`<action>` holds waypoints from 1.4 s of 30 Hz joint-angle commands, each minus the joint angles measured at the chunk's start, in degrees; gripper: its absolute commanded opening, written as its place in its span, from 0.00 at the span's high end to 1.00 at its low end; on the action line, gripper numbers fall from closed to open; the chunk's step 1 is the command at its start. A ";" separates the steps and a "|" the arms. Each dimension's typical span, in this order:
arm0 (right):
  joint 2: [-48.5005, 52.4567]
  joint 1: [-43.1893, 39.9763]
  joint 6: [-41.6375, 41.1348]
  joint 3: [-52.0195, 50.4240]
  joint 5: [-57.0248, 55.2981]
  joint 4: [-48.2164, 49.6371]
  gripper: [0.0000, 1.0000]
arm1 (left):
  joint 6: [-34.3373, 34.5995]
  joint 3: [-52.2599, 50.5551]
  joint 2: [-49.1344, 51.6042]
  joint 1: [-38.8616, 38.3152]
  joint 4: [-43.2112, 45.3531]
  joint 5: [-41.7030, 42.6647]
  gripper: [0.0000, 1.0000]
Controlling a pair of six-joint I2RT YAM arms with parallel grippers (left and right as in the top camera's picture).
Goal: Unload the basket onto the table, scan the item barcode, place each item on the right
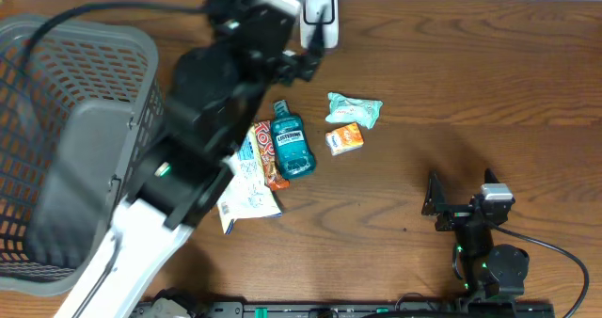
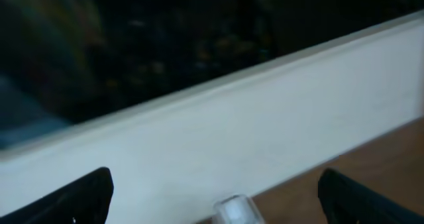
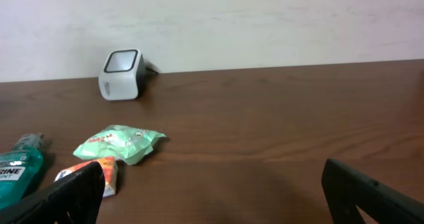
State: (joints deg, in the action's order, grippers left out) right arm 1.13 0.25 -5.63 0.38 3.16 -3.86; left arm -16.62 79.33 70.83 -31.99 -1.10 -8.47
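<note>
Closest to me, the right end effector [image 1: 435,203] sits parked at the near edge of the tabletop [image 1: 508,92], its jaws spread wide with nothing between them. Past it, mid-table, the goods lie in a loose cluster: a teal mouthwash bottle [image 1: 290,145] on its side, an orange packet [image 1: 344,139] just beside it, a green-and-white pouch [image 1: 355,109] a little farther back, and a white-and-blue sachet [image 1: 246,191] overlapping a brown snack wrapper [image 1: 273,166]. None of them is in a grip.

Farther out, the left end effector [image 1: 315,62] hangs next to the scanner [image 1: 320,13], fingers released and empty. In its own camera I see only the top of the scanner between them.

I judge I am between items, with nothing presented to the scanner window. The next move calls for drawing the left arm back to the near left edge, empty. I can't read where any barcode sits from here.

The tabletop is dark brown wood grain, smooth and matte. A grey slatted basket [image 1: 94,130] stands at its left end. At the far edge a plain pale wall rises; above it the left wrist view goes dark and blurred, and I can't tell what is there.
</note>
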 commanded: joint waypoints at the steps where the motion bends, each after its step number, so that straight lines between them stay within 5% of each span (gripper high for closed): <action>1: 0.02 0.33 -0.09 -0.07 -0.04 -0.26 0.01 | -10.36 0.44 -4.85 0.20 -4.68 -12.83 0.02; 6: 0.02 0.33 -0.09 -0.07 -0.04 -0.26 0.01 | -15.02 0.33 -9.62 0.26 -15.93 -19.91 0.02; 11: 0.02 0.33 -0.09 -0.07 -0.04 -0.26 0.01 | -12.44 0.04 -16.44 0.57 -17.42 -15.41 0.02; 19: 0.02 0.33 -0.09 -0.07 -0.04 -0.26 0.01 | -4.20 -0.76 -30.14 4.66 -24.00 1.88 0.02; 30: 0.02 0.33 -0.09 -0.07 -0.04 -0.24 0.01 | 7.69 -6.03 -46.10 23.21 -26.45 28.44 0.02; 42: 0.02 0.33 -0.09 -0.07 -0.04 -0.24 0.01 | 7.76 -9.42 -58.40 25.90 -28.04 35.87 0.02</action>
State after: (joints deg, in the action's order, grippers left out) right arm 1.13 0.25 -5.63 0.38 3.16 -3.88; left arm -9.93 70.26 14.63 -5.67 -28.60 22.59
